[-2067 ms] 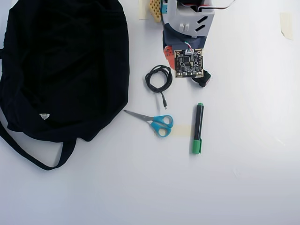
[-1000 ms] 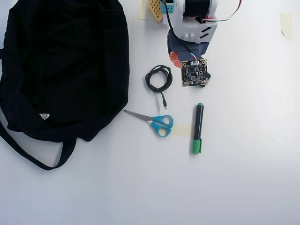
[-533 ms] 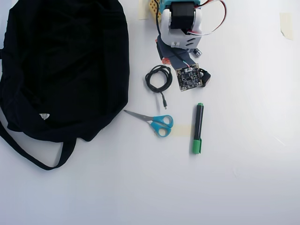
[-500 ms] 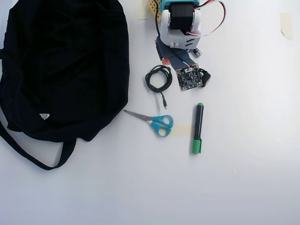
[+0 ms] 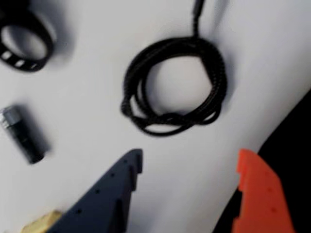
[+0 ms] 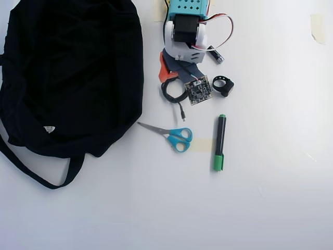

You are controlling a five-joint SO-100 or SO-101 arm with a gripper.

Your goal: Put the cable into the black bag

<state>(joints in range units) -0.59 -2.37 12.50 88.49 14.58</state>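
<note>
The cable is a black braided coil lying flat on the white table, in the middle of the wrist view, one end running off the top. My gripper is open and empty; its dark blue finger and orange finger stand wide apart just short of the coil. In the overhead view the gripper hangs over the cable, which is partly hidden under it, with the plug end sticking out. The black bag lies flat at the left; its edge shows in the wrist view.
A black ring and a small dark cylinder lie to the right of the arm in the overhead view; both show in the wrist view, ring and cylinder. Blue-handled scissors and a green marker lie below.
</note>
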